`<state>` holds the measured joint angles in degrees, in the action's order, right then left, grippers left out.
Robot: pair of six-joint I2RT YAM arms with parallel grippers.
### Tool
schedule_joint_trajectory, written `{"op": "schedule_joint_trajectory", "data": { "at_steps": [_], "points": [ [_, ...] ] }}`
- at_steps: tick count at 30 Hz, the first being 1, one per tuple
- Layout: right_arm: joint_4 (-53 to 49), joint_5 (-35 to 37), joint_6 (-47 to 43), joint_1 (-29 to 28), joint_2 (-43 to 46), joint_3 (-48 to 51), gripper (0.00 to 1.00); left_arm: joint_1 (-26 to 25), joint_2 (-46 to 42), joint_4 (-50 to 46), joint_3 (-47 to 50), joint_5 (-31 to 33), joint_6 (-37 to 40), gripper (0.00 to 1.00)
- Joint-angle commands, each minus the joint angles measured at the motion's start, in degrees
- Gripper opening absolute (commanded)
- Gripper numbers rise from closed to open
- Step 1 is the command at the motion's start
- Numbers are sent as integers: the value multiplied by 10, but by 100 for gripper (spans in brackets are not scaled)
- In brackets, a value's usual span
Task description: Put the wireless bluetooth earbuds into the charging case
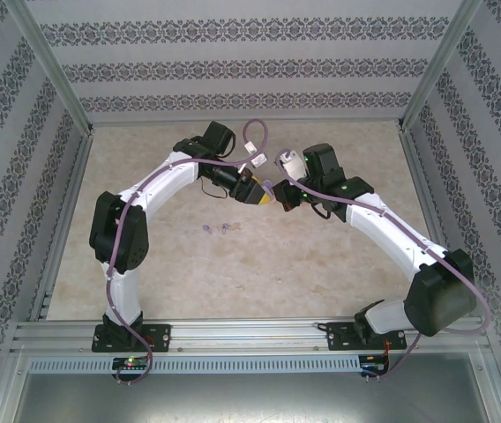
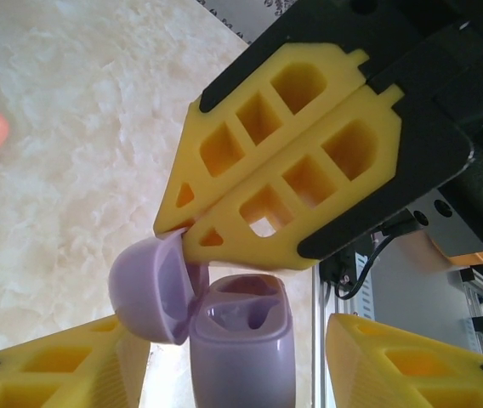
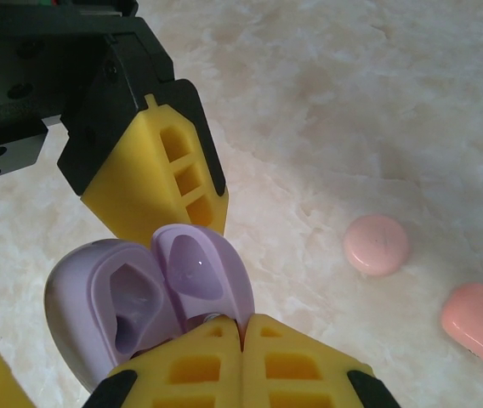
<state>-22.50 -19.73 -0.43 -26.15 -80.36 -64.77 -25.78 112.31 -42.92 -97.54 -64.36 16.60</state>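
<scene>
both arms meet over mid-desk [image 1: 321,264] in the top view, left gripper [image 1: 252,187] and right gripper [image 1: 273,196] nose to nose just above frame centre. purple charging case [image 2: 241,348] sits between them, lid [image 2: 150,289] hinged open toward the left of the left wrist view, moulded wells in the body facing the camera. right gripper: jaws fully together, tips pinched on the lid's rim near the hinge; that shows at centre-left of the left wrist view and at bottom centre of the right wrist view, where the lid stands just above the closed tips. left gripper: about half open, its fingers [image 2: 54,370] straddling the case from the two bottom corners of its own view. the lower-left finger looks to be against the lid, the lower-right finger stands off with a visible gap, so it's not clamped on the case. can't tell whether the case touches the desk or hangs from the lid pinch. purple earbuds [image 1: 206,228]: two of them side by side, loose on the desk, below and left of the grippers in the top view, well apart from the case. right wrist view also has a pink round case [image 3: 377,245] flat on the desk right of centre, and an orange-pink oblong case [image 3: 480,327] near it at the lower right edge, the two close but not touching
</scene>
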Motion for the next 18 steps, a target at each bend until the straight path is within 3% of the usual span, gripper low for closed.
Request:
{"op": "schedule_joint_trajectory", "data": {
  "at_steps": [1, 18],
  "points": [
    [7, 3, -8, -6, -4, -18, 0, 4, 7, -18, -16, -19, 20, 51],
    [10, 3, -2, -6, -2, -20, 0, 4, 10, -8, -16, -31, 14, 21]
  ]
}}
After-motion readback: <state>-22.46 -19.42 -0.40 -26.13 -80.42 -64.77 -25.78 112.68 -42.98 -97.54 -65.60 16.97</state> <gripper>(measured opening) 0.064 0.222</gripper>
